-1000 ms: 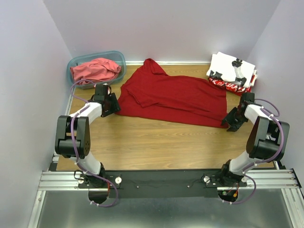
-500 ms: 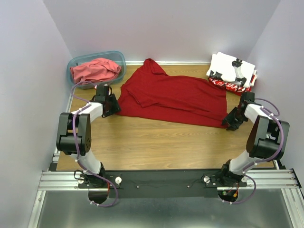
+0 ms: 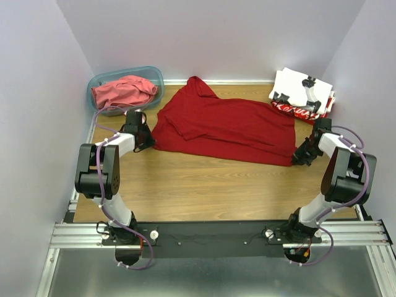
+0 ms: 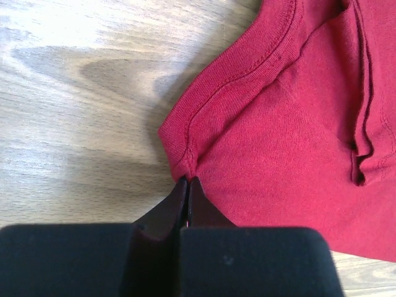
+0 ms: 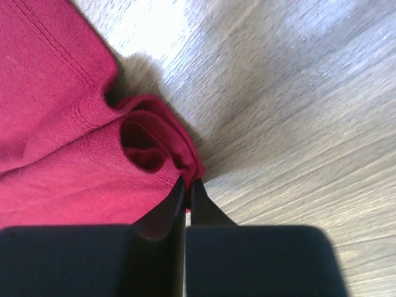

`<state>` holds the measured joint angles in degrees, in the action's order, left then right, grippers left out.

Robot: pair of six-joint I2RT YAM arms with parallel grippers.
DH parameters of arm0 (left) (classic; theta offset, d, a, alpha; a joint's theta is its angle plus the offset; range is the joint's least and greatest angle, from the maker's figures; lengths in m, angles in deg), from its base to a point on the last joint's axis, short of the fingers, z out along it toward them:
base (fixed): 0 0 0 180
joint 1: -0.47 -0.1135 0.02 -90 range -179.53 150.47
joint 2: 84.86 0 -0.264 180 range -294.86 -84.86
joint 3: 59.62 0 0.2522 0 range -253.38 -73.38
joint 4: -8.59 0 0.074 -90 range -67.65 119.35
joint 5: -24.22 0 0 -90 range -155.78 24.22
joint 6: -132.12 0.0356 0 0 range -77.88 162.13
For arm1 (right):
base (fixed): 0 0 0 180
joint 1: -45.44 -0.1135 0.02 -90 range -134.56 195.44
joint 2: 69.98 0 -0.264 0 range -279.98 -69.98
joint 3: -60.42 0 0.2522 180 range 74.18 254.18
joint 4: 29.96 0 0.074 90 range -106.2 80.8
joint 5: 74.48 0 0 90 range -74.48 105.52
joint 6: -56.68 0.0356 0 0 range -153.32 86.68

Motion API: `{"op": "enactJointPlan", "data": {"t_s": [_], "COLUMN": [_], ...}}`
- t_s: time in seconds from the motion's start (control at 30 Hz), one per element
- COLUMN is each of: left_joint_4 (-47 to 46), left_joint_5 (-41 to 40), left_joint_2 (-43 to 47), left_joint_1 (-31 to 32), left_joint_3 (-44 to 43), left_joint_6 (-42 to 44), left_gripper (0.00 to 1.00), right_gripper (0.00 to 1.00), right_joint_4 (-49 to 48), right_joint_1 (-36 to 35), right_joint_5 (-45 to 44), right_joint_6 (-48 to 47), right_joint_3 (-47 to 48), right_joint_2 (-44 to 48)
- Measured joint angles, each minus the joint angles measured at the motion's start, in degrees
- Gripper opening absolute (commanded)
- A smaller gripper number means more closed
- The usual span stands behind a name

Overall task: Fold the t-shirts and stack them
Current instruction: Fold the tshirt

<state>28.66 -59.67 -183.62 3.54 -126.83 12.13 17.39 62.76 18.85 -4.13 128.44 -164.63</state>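
A deep red t-shirt [image 3: 229,127] lies spread across the wooden table, folded lengthwise. My left gripper [image 3: 150,138] is shut on its near left corner; in the left wrist view the jaws [image 4: 187,180] pinch the hemmed edge of the deep red t-shirt [image 4: 284,136]. My right gripper [image 3: 296,158] is shut on the near right corner, where the right wrist view shows bunched cloth of the deep red t-shirt [image 5: 55,124] between the closed tips [image 5: 187,184]. A coral-red t-shirt [image 3: 124,91] lies crumpled in the tub. A white t-shirt with black prints [image 3: 303,90] lies folded on a red one with white lettering [image 3: 297,111].
A translucent teal tub [image 3: 156,77] stands at the back left corner. The folded stack sits at the back right, close to the right wall. Purple-grey walls enclose the table on three sides. Bare wood [image 3: 216,185] lies between the shirt and the arm bases.
Both grippers have moved in to the shirt's near corners and closed from open onto the cloth. The shirt itself has barely shifted.
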Motion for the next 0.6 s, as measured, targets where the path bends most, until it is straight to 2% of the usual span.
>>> {"op": "enactJointPlan", "data": {"t_s": [0.27, 0.6], "left_joint_4": [1.88, 7.19], "left_joint_5": [0.17, -1.60], "left_joint_2": [1.40, 16.06], "left_joint_1": [0.00, 0.02], "left_joint_3": [-0.07, 5.86], "left_joint_6": [0.42, -0.72], "left_gripper": [0.00, 0.00], "right_gripper": [0.01, 0.00], "right_joint_4": [1.42, 10.29], "right_joint_1": [0.00, 0.00], "right_joint_5": [0.00, 0.33], "right_joint_6": [-0.76, -1.22], "right_joint_3": [-1.14, -5.62], "right_joint_2": [1.90, 14.88]}}
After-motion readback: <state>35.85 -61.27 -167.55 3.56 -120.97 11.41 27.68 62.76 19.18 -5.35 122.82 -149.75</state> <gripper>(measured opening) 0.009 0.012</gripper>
